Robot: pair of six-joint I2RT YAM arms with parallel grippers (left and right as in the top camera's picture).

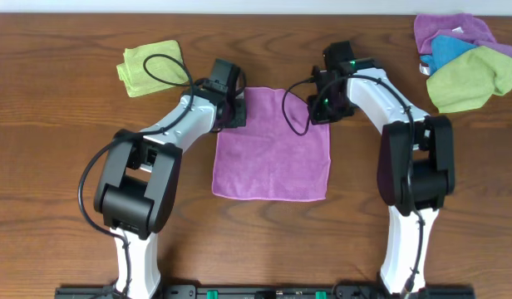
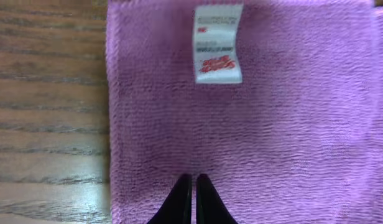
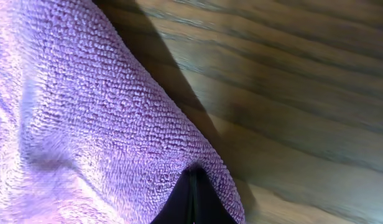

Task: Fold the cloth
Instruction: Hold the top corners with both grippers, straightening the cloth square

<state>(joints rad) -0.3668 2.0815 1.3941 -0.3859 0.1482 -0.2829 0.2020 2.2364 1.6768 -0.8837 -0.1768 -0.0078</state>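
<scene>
The magenta-purple cloth (image 1: pixel 273 154) lies spread flat in the middle of the table. My left gripper (image 1: pixel 237 113) is at its far left corner. In the left wrist view its fingers (image 2: pixel 193 182) are shut, tips down in the cloth (image 2: pixel 272 137), near the white tag (image 2: pixel 218 43). My right gripper (image 1: pixel 321 108) is at the far right corner. In the right wrist view its fingers (image 3: pixel 193 177) are shut on the cloth's edge (image 3: pixel 98 112), which is raised a little and casts a shadow on the wood.
A lime-green cloth (image 1: pixel 150 68) lies folded at the far left. A pile of lavender (image 1: pixel 443 26), blue (image 1: pixel 451 51) and lime-green (image 1: pixel 472 79) cloths sits at the far right corner. The wooden table (image 1: pixel 56 124) surrounds the cloth.
</scene>
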